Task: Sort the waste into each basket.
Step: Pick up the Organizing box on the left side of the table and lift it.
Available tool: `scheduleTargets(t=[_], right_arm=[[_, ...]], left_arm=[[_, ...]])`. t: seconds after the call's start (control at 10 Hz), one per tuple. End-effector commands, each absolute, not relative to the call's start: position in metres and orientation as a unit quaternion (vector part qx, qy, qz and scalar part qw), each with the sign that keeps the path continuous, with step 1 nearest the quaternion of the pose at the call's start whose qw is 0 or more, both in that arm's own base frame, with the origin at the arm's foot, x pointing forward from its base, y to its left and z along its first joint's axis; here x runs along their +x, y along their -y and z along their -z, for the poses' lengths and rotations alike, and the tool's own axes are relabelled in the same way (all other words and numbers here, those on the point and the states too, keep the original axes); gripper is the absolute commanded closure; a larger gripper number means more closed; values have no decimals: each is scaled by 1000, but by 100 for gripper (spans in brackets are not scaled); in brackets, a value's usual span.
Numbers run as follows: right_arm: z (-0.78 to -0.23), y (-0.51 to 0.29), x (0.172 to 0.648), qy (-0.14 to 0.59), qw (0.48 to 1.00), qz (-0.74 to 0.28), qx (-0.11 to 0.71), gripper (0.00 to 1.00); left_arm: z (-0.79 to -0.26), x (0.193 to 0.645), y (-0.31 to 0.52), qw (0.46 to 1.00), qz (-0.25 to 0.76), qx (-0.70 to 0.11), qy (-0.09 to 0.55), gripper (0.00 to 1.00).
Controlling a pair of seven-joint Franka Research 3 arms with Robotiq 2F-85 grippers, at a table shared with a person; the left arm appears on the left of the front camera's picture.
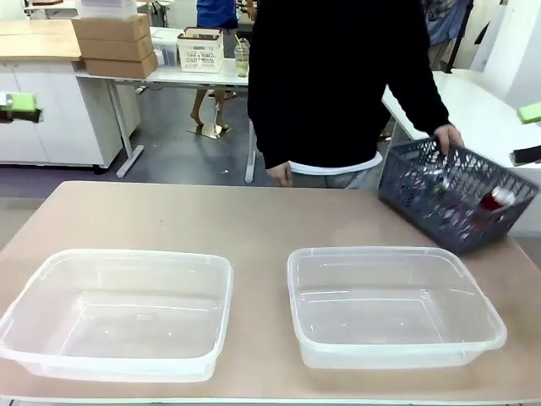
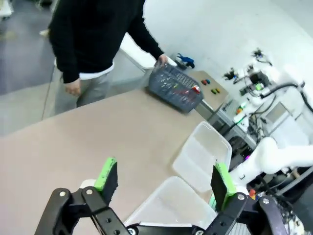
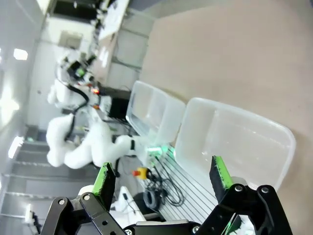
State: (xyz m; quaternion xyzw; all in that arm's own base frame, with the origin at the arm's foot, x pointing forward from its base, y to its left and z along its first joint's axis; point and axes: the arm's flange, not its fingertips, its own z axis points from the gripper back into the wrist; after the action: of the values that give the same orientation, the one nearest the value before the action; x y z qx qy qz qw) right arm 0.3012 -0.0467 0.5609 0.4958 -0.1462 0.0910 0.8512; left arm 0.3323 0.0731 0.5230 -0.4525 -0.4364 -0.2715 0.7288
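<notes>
Two clear tubs stand side by side at the near edge of the table, the left tub [image 1: 127,255] and the right tub [image 1: 372,251], with nothing in either. A person's hand [image 1: 446,135] tilts a dark grey lattice basket [image 1: 423,182] at the far right. The waste lies inside it: a red can [image 1: 499,200] and clear bottles, hard to tell apart through the weave. My left gripper [image 2: 165,181] hangs open high over the tubs [image 2: 205,147], holding nothing. My right gripper [image 3: 162,176] is open above the near tub [image 3: 244,142], also holding nothing.
The person in a black top [image 1: 330,76] stands at the far edge of the table. The grey basket [image 2: 175,88] is held tilted at the table's far right corner. Bare brown tabletop [image 1: 220,220] lies between the tubs and the person. Other desks, boxes and a white crate stand behind.
</notes>
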Motion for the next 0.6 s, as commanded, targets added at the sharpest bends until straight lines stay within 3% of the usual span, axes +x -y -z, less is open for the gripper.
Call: scheduleTargets(t=[0.0, 0.3, 0.5], right_arm=[[-569, 39, 304, 162, 853, -118, 482, 0], [-569, 39, 304, 162, 853, -118, 482, 0], [-574, -7, 317, 110, 877, -137, 446, 0]], left_arm=[[-539, 327, -60, 700, 322, -444, 456, 0], [-539, 327, -60, 700, 322, -444, 456, 0], [-543, 323, -55, 703, 320, -447, 452, 0]])
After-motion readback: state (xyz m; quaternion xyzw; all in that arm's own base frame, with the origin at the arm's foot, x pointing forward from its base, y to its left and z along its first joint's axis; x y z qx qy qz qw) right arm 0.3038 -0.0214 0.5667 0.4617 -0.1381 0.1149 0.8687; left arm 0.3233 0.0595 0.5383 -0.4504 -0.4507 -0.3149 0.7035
